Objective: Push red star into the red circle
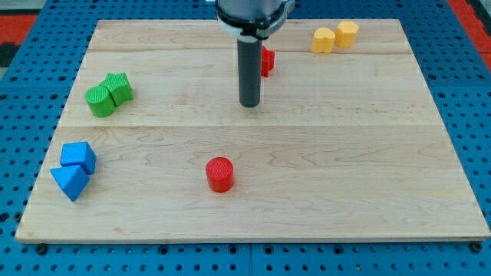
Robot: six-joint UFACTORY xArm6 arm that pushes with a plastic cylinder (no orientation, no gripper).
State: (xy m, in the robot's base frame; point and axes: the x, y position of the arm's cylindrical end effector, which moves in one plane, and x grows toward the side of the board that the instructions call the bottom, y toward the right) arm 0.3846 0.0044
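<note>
The red star point(266, 61) lies near the view's top centre, partly hidden behind my rod. The red circle point(219, 174) is a short red cylinder standing lower on the board, left of centre. My tip point(249, 104) rests on the board just below and slightly left of the red star, a short gap from it, and well above the red circle.
A green cylinder point(100, 101) and a green block point(118, 87) touch at the left. Two blue blocks point(78, 156) point(70, 182) sit at the lower left. Two yellow blocks point(323, 40) point(347, 33) sit at the top right. The wooden board point(345, 153) ends on a blue pegboard.
</note>
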